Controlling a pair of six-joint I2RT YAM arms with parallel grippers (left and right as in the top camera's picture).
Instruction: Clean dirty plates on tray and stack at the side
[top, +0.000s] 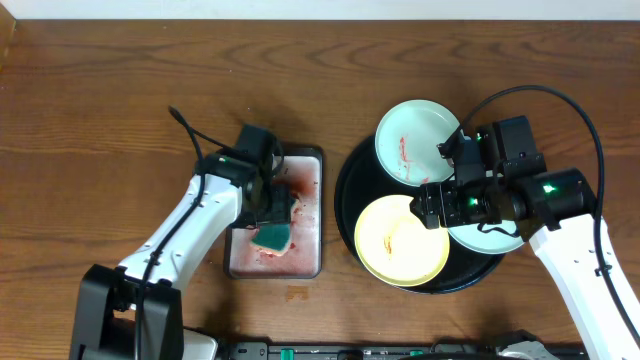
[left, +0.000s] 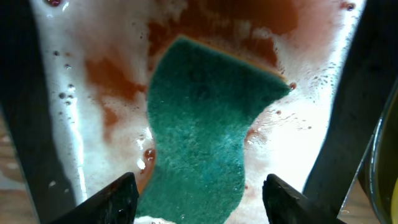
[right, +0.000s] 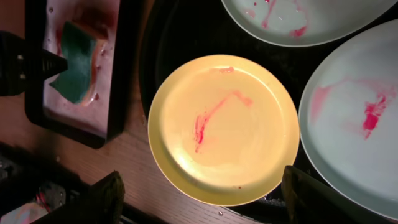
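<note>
The left wrist view shows the left gripper (left: 200, 190) spread astride the sponge (left: 199, 118), half-hidden overhead; the right gripper (right: 204, 183) hangs parted over the yellow plate (right: 249, 106).

Overhead, even bright light fell from above on the brown wood-grain tabletop (top: 100, 100), sharp throughout, with only faint soft shadows. The left wrist view was close and soft-focused; the wet tray glared at 3 o'clock of the green scouring sponge (left: 199, 124). The right wrist view was dimmer, with the large glossy black round tray (right: 186, 37) nearly lost in darkness.
</note>
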